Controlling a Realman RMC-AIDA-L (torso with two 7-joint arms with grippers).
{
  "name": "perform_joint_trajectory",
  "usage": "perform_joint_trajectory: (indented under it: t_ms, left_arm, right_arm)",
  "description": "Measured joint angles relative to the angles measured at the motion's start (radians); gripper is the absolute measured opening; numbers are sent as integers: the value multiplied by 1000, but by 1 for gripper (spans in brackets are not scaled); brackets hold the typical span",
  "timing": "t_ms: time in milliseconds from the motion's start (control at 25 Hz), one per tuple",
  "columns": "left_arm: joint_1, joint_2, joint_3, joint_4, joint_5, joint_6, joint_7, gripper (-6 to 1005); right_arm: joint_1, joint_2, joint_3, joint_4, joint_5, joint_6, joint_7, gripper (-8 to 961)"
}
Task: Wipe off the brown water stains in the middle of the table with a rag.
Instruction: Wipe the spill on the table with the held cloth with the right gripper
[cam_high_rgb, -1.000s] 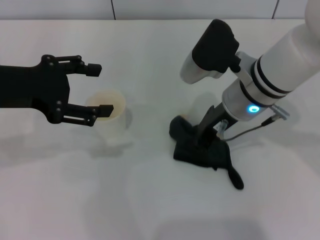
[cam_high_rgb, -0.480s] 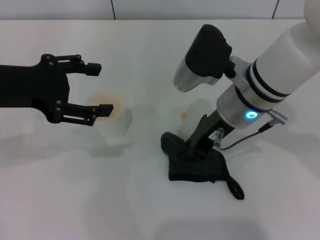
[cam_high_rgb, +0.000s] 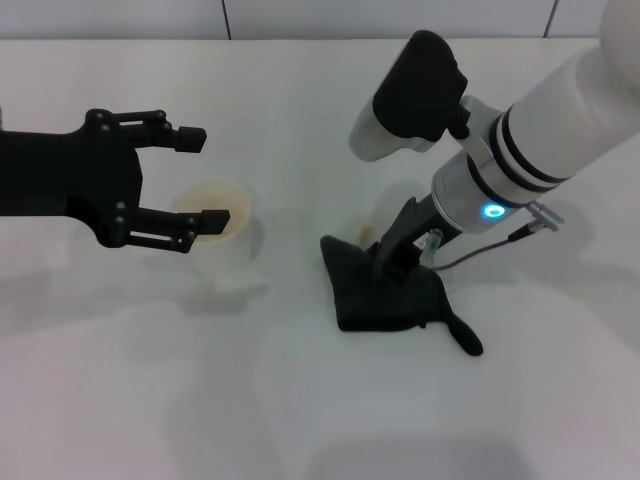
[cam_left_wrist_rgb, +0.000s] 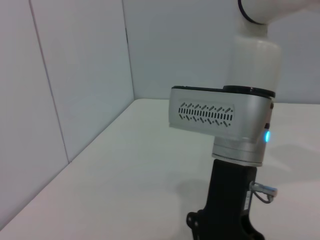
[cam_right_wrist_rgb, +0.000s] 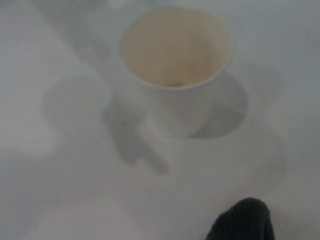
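Right pincer (cam_high_rgb: 392, 268) pressed down on rag (cam_high_rgb: 390, 300), mid-tabletop (cam_high_rgb: 300, 400), stain (cam_high_rgb: 366, 234) beside. Left pincer (cam_high_rgb: 198, 180) apart above cup (cam_high_rgb: 222, 240).

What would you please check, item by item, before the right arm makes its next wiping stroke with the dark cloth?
1. Dark charcoal soft rag lies flat on the plain white table: ok.
2. Right gripper is pressed down onto the rag; whether its fingers pinch the cloth: cannot tell.
3. Brown water stains: a small orange-brown spot shows just beyond the rag's far edge, so not ok yet.
4. White paper cup stands upright, apart from the rag: ok.
5. Left gripper hovers open over the cup, away from the wiping area: ok.
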Motion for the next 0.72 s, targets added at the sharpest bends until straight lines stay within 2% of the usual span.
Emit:
perform_joint_trajectory:
  t_ms: [320, 720]
  left_arm:
    - [0, -10, -2, 0, 0, -2, 11, 884]
    - [3, -20, -2, -4, 0, -15, 24, 884]
  right_arm:
    - [4, 0, -6, 5, -31, 73, 0, 146]
    - [46, -2, 15, 80, -54, 107, 6, 150]
